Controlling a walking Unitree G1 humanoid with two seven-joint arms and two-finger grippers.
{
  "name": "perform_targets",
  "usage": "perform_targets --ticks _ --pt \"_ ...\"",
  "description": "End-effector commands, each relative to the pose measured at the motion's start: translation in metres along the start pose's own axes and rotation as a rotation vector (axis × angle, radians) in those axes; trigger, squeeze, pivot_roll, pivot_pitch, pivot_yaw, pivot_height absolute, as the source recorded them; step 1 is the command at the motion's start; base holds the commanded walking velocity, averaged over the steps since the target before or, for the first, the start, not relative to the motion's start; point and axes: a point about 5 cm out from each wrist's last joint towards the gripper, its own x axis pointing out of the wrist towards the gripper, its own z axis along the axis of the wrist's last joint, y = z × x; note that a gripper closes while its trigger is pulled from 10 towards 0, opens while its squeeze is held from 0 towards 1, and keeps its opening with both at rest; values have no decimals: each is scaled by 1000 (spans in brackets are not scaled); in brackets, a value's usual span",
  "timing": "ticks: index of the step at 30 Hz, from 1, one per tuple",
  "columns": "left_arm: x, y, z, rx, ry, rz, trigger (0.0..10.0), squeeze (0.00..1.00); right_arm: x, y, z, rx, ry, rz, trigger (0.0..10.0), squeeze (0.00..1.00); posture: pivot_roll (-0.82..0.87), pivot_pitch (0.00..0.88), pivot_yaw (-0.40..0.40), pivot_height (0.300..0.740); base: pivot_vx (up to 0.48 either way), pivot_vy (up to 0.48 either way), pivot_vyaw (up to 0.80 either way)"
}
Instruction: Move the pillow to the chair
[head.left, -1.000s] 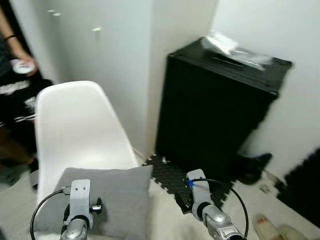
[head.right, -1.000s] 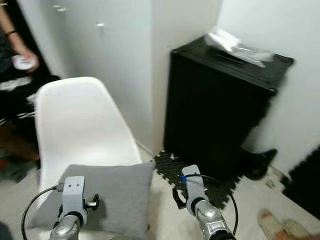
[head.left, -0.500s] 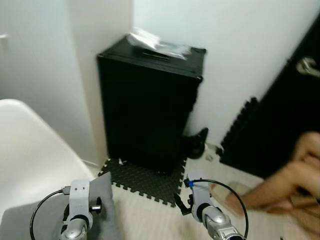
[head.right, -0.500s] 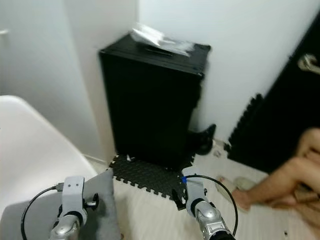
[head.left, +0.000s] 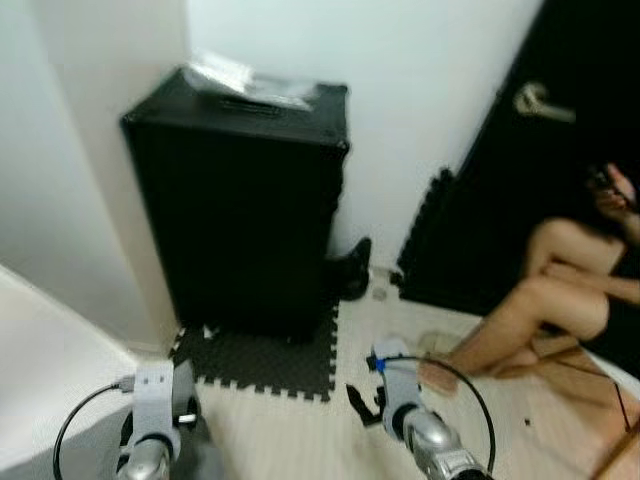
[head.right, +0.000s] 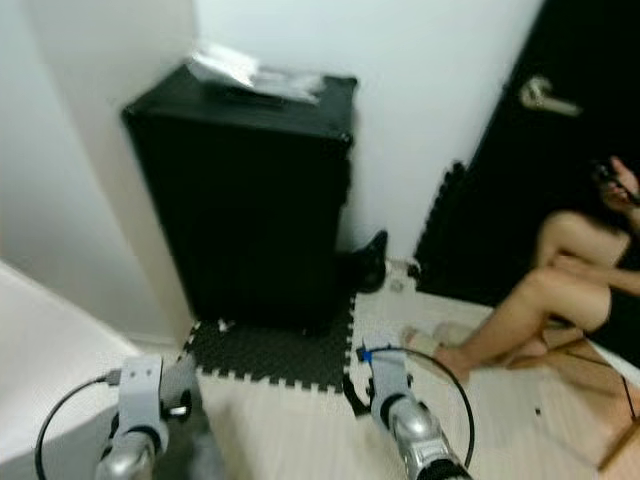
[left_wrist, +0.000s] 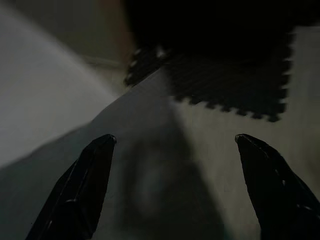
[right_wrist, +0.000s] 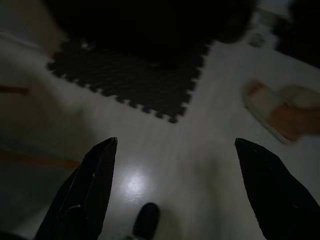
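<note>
Grey pillow (left_wrist: 150, 170) lay flat on the white chair (head.left: 40, 370) seat, one corner reaching toward the floor mat; only the chair's pale edge showed at my left.

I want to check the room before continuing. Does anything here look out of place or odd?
Mildly, yes. A crumpled clear plastic wrapper lies loose on top of the black cabinet, and a dark shoe sits alone on the floor against the cabinet's side. The foam mat in front of it looks flat and in order.
</note>
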Motion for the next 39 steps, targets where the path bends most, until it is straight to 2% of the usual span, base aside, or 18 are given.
perform_targets --ticks 1,20,39 --pt "-2 -2 -5 1 17 -5 10000 0 -2 -5 -6 10 29 -22 10000 0 62 65 -67 740 0 0 -800" --pt "2 1 6 5 -13 -8 10000 0 -4 -10 -11 65 50 -108 10000 0 76 75 -51 740 0 0 -800" --pt "5 1 12 14 -20 -15 10000 0 -4 -10 -13 79 57 -128 10000 0 79 77 -35 740 0 0 -800"
